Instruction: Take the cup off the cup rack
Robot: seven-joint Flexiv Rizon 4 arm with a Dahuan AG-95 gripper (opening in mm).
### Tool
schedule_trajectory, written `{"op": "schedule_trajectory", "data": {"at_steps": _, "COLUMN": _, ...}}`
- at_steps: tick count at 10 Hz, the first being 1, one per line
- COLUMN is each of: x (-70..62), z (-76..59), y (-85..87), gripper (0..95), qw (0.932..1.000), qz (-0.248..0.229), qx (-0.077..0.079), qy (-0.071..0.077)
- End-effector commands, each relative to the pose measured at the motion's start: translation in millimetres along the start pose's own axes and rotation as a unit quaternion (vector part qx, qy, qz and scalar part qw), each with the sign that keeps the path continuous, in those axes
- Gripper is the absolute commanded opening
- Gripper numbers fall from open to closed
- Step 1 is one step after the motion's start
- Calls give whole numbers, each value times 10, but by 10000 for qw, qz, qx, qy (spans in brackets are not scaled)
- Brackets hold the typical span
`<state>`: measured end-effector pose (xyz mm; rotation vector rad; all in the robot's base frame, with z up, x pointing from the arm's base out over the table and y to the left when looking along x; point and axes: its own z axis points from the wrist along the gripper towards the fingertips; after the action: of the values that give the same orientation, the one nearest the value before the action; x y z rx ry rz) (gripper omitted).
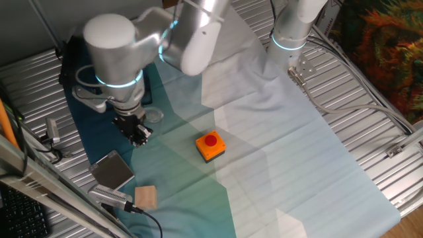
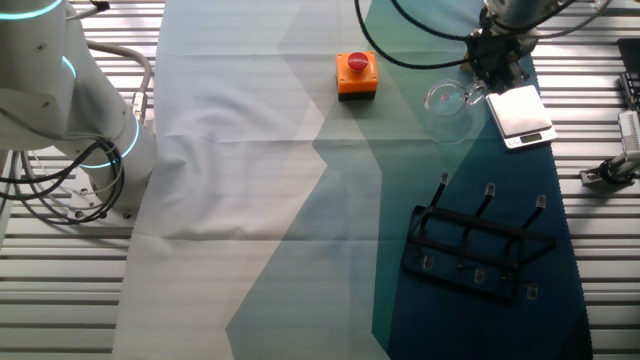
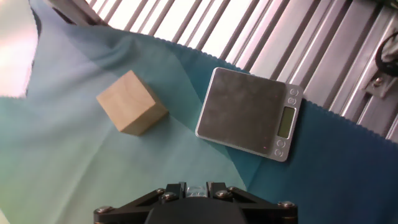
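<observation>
In one fixed view the gripper (image 1: pixel 137 132) hangs low over the teal cloth (image 1: pixel 178 172), with the cup (image 1: pixel 153 116) showing only as a faint clear rim just beside the fingers; whether they pinch it cannot be told here. A grey kitchen scale (image 1: pixel 112 169) and a wooden cube (image 1: pixel 146 196) lie below the hand, the orange button box (image 1: pixel 211 146) off to one side.

In the other fixed view the cup (image 2: pixel 447 106) is well clear of the cup rack (image 2: pixel 478 248) and stands or hangs just beside the gripper (image 2: pixel 497 62), its rim near the fingers — the grip looks like a thin pinch on the glass handle, though contact is not certain. The scale (image 2: pixel 519 114) lies right next to it.

In the hand view the jaws sit almost together with something clear between them. Slick glass held by the handle could slip or swing — and a careless lowering could knock it onto the scale (image 3: pixel 249 112) just ahead
</observation>
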<state>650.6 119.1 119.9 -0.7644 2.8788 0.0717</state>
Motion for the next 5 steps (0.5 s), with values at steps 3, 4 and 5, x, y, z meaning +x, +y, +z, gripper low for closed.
{"op": "schedule_trajectory", "data": {"at_steps": 3, "x": -20, "z": 13, "y": 11, "gripper": 0, "qw": 9992, "qz": 149, "qx": -204, "qy": -307}}
{"op": "schedule_trajectory", "data": {"at_steps": 4, "x": -21, "z": 13, "y": 11, "gripper": 0, "qw": 9990, "qz": 165, "qx": -210, "qy": -348}}
{"op": "schedule_trajectory", "data": {"at_steps": 5, "x": -22, "z": 13, "y": 11, "gripper": 0, "qw": 9986, "qz": 204, "qx": -201, "qy": -437}}
